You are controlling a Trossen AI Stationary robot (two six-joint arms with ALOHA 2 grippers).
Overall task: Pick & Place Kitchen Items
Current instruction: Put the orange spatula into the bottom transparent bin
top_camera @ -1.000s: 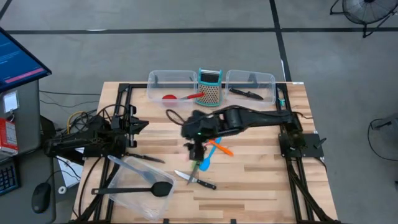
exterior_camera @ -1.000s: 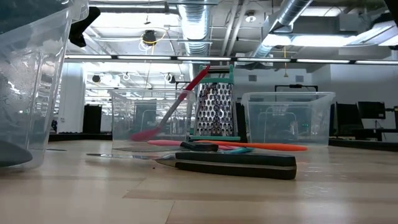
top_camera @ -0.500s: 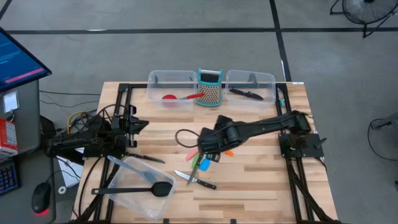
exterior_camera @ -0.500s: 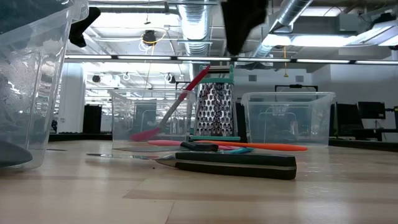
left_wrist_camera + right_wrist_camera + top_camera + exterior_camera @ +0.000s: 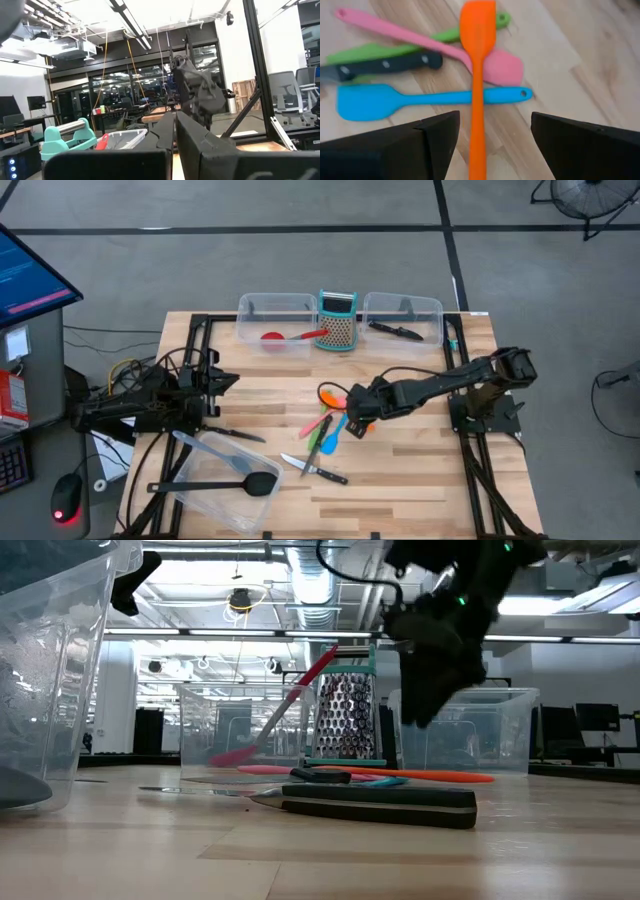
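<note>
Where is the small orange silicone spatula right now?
In the right wrist view the orange spatula lies on the wooden table, across the pink spatula and blue spatula, centred between the open right gripper fingers.

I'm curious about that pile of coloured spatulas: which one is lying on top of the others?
The orange spatula. It crosses over the pink spatula and the blue spatula, and runs between the right gripper's open fingers. The green spatula lies underneath the pink one.

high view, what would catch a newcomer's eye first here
The bright fan of spatulas at mid-table: the orange spatula lies across the pink spatula and blue spatula, with a green spatula behind. The right claw hovers open right over them. The left claw waits shut at the table's left side.
</note>
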